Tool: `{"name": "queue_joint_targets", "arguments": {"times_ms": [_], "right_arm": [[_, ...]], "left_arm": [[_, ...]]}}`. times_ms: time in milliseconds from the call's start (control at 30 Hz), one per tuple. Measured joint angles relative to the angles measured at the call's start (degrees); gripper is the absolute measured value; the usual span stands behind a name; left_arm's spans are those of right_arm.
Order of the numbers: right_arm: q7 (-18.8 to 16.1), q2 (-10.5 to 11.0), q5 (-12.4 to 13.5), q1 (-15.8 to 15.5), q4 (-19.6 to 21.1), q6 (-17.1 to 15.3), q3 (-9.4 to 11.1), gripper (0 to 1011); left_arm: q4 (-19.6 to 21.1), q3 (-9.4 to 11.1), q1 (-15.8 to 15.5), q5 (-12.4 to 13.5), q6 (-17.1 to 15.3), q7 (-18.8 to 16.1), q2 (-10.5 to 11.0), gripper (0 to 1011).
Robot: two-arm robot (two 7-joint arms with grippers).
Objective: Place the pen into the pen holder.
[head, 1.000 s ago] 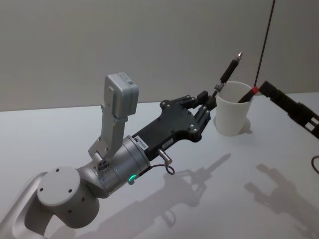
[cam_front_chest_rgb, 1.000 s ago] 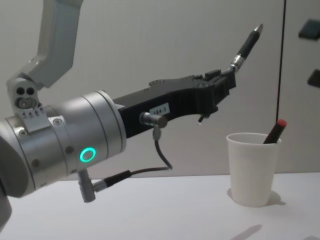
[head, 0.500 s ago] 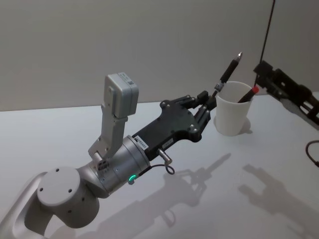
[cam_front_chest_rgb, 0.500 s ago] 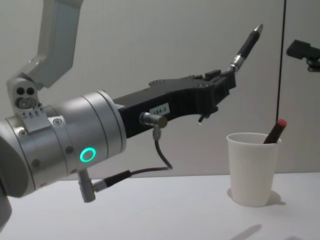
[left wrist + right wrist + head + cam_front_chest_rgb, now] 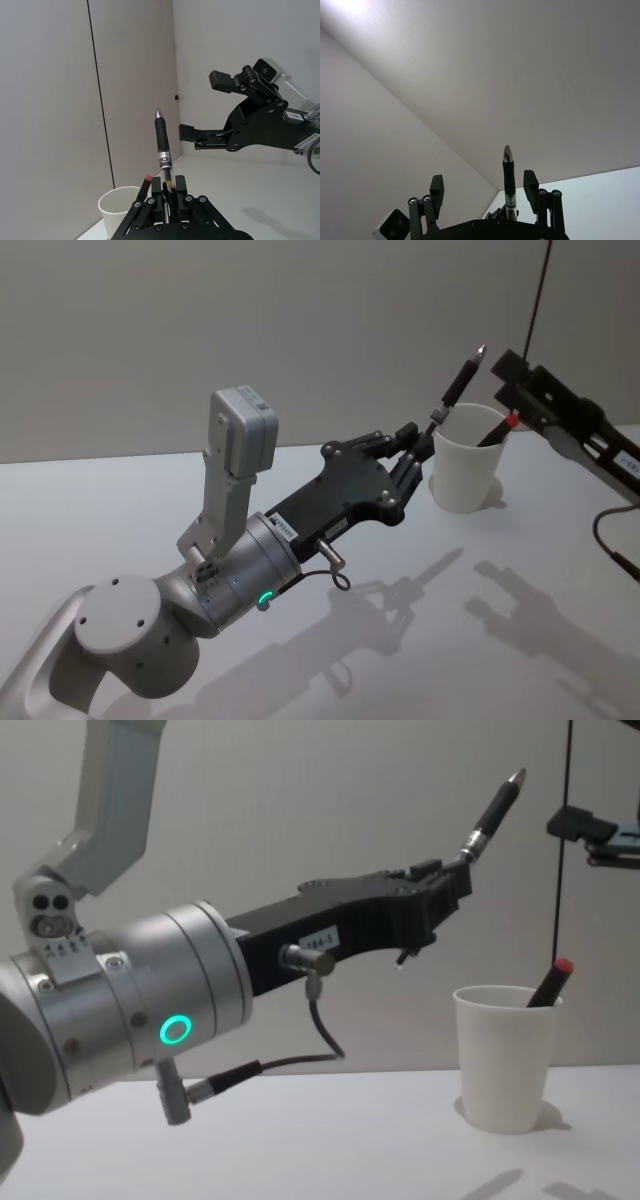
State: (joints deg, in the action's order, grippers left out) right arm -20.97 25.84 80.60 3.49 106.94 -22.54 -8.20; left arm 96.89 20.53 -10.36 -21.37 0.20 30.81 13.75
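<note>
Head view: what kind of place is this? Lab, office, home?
Probably a robot test bench in a lab: a bare white table against a plain grey wall, a paper cup, the left gripper holding a pen beside it, and the right gripper open, raised at the right.

Silver-grey wrist housing (image 5: 150, 1010) with green ring light (image 5: 176, 1029), dark cable (image 5: 314, 1007), black screw-studded left end effector (image 5: 458, 868).

We list: one plain pale grey wall (image 5: 250, 320), far side, unmarked; one thin dark vertical line (image 5: 538, 290) against it, far right; one white matte table (image 5: 100, 505), near, bearing soft grey shadows at near right.
</note>
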Motion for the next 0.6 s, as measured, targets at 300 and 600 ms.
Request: {"name": "queue_joint_targets", "arguments": {"times_ms": [300, 600], "right_arm": [[0.0, -0.9, -0.1, 1.8, -1.5, -0.5, -1.4, 1001], [-0.3, -1.5, -1.6, 3.3, -2.9, -0.8, -2.9, 1001]], "left_arm": [[0.0, 0.0, 0.0, 0.0, 0.0, 0.0, 0.0, 160], [0.0, 0.0, 0.0, 0.0, 0.0, 0.0, 0.0, 160]]}}
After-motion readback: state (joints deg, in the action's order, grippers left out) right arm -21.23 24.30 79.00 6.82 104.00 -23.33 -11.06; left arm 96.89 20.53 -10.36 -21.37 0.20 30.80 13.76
